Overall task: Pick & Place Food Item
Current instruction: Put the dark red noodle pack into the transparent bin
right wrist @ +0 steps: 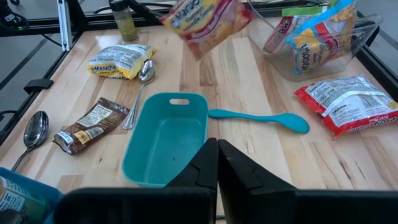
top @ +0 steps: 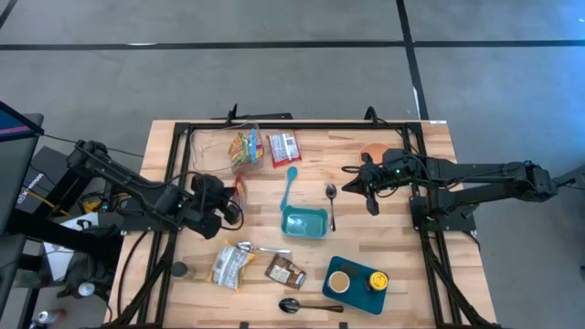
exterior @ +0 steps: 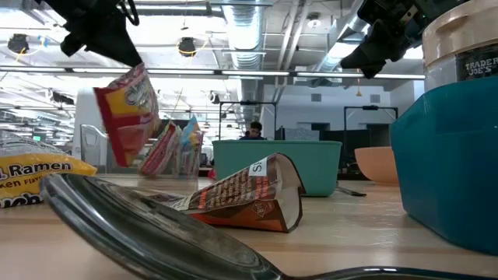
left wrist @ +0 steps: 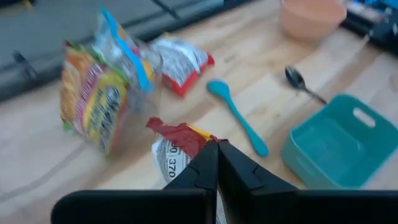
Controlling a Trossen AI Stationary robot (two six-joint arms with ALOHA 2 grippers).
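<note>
A red and yellow snack packet (exterior: pixel 124 117) hangs in the air over the table's left half, with my left gripper (left wrist: pixel 217 155) shut on it. The right wrist view also shows this packet (right wrist: pixel 205 18) aloft. A teal container (top: pixel 304 221) sits open near the table's middle, to the right of the packet. My right gripper (top: pixel 370 189) is shut on nothing. It hovers above the table's right half, beyond a metal spoon (top: pixel 331 203). My left gripper pinches the packet's red crimped end (left wrist: pixel 186 134) between its two fingers. The fingers come slanting down from the table's left side. The packet hangs tilted below the fingers (exterior: pixel 128 54), lifted clear of the table.
A clear bin (top: pixel 245 146) of snack packets stands at the far left, with a red-white packet (top: pixel 283 148) and a teal spoon (top: pixel 291 183) beside it. An orange bowl (top: pixel 375 153) is far right. Near the front edge lie a ramen packet (top: pixel 230 265), a brown packet (top: pixel 285 271), a teal box (top: pixel 355 283) and a spoon (top: pixel 306 306).
</note>
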